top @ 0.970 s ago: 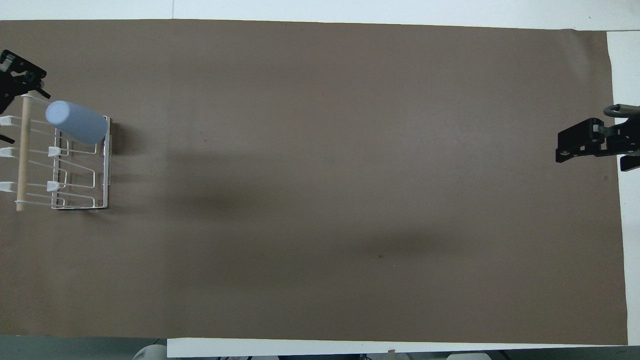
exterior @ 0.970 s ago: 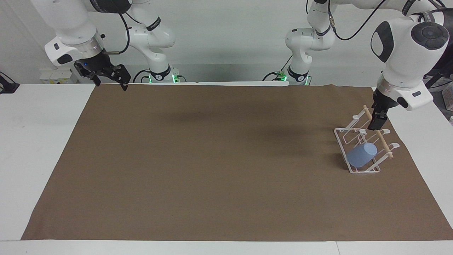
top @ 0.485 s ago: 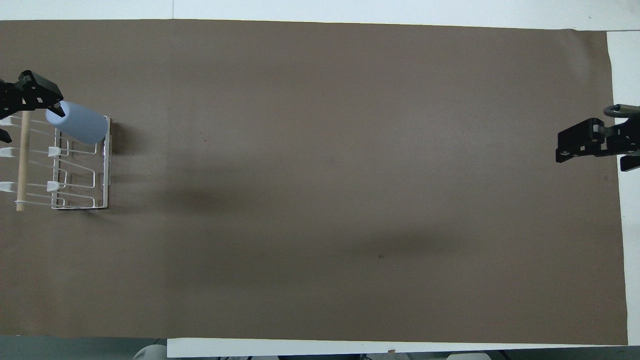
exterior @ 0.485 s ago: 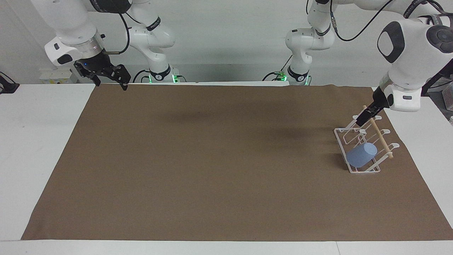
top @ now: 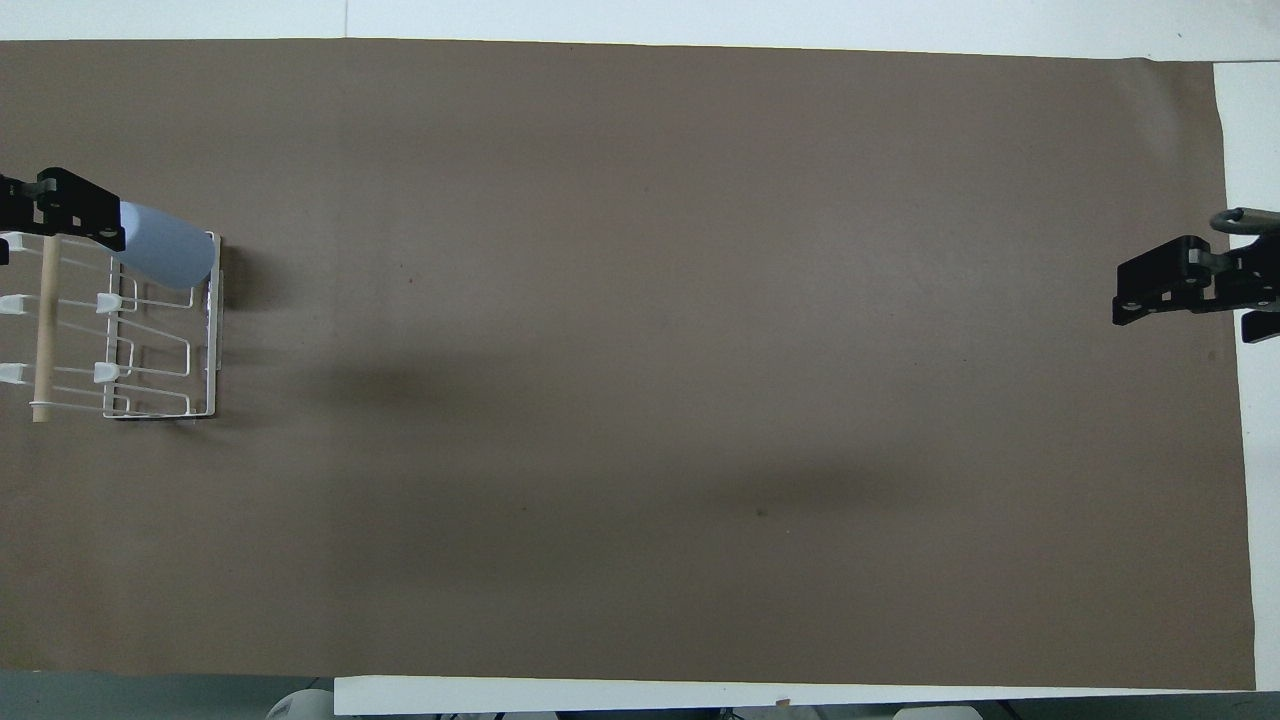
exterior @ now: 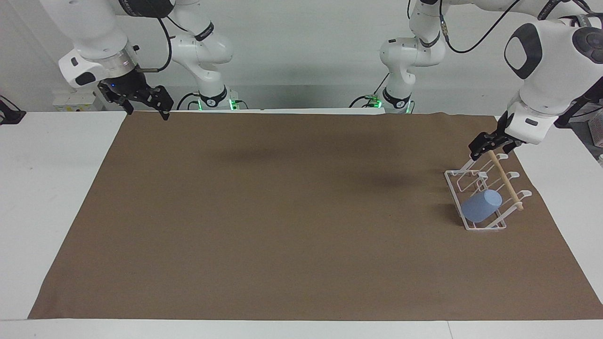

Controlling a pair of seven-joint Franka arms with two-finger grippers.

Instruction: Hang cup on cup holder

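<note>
The light-blue cup (exterior: 480,206) (top: 168,258) hangs tilted on a prong of the white wire cup holder (exterior: 459,188) (top: 150,375), at the holder's end farther from the robots, with its closed bottom pointing up toward the wooden dowel (exterior: 506,183). The holder stands at the left arm's end of the table. My left gripper (exterior: 490,147) (top: 45,222) is open in the air over the dowel, apart from the cup and holding nothing. My right gripper (exterior: 145,106) (top: 1180,285) waits open and empty over the mat's edge at the right arm's end.
A brown mat (exterior: 282,212) covers most of the white table (exterior: 47,188). White table strips show at both ends and along the edge farthest from the robots.
The left gripper has turned, now hovering over the dowel's end. The cup stays on its prong. The right arm has not moved.
</note>
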